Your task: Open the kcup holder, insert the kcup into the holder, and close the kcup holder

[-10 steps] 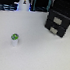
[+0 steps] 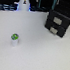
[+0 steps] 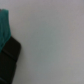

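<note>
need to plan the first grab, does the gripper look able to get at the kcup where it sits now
Probably yes. The kcup stands upright and alone on the white table, well apart from the kcup holder, so nothing crowds it. The gripper itself is visible in both views, still some way from the kcup.

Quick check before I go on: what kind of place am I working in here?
Probably a lab bench setup: a plain white table holding only the kcup and the black kcup holder, with dark equipment along the far edge.
</note>
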You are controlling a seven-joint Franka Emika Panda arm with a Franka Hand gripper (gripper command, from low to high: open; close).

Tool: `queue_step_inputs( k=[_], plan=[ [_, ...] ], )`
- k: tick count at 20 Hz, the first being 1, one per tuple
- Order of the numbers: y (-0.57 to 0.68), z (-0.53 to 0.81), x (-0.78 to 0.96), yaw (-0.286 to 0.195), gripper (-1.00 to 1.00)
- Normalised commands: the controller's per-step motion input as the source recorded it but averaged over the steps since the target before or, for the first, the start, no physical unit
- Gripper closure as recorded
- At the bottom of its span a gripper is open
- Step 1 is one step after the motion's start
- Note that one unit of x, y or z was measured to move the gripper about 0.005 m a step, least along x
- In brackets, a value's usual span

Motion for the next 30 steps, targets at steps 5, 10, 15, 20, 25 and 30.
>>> queue_step_inputs(
  k=[5, 10, 15, 20, 25, 30],
  plan=[
    [0.67, 0.0, -0.27, -0.184, -1.0],
    [0.69, -0.01, -0.26, -0.18, -1.0],
    [0.68, -0.11, -0.25, -0.188, -1.0],
    [0.67, -0.22, -0.23, -0.191, -1.0],
    [0.57, -0.32, -0.23, -0.178, -1.0],
    [0.34, -0.4, -0.23, -0.129, -1.0]
  ],
)
